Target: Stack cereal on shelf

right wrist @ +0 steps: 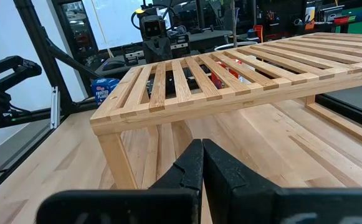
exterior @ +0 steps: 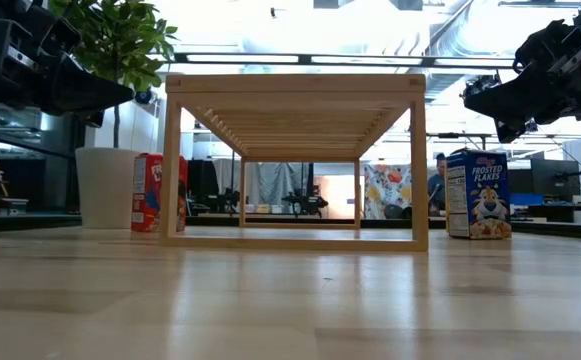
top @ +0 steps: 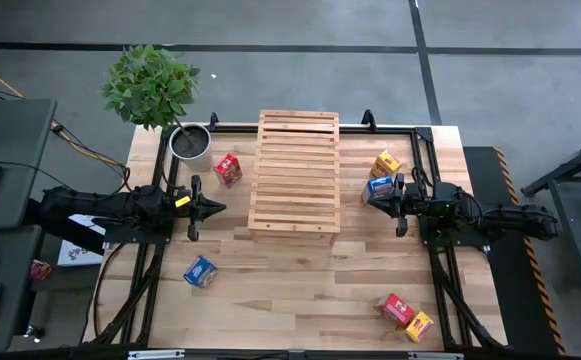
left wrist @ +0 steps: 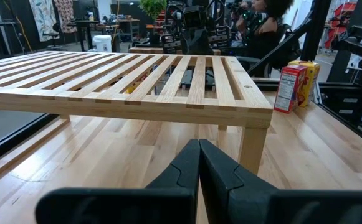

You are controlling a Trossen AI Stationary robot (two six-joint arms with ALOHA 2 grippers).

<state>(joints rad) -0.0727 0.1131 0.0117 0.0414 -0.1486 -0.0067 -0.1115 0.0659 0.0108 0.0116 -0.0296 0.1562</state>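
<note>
The shelf (top: 295, 175), a pale rack of wooden slats, stands on its legs mid-table. Several cereal boxes sit on the tabletop around it. A red one (top: 228, 169) stands upright on its base at the shelf's far left, and a yellow one (top: 387, 162) and a blue one (top: 378, 187) are at its right. Another blue box (top: 200, 271) lies near left. A red (top: 397, 309) and a yellow box (top: 420, 325) sit together near right. My left gripper (top: 218, 208) hovers shut left of the shelf. My right gripper (top: 368, 199) hovers shut on the shelf's right, beside the blue box. Both point level at the shelf and hold nothing.
A potted plant (top: 188, 140) in a white pot stands at the table's far left corner, by the red box. Black frame rails (top: 422, 150) run along the table's sides. Bare planks (top: 300, 290) stretch in front of the shelf. A person (left wrist: 265, 31) is seated beyond the table.
</note>
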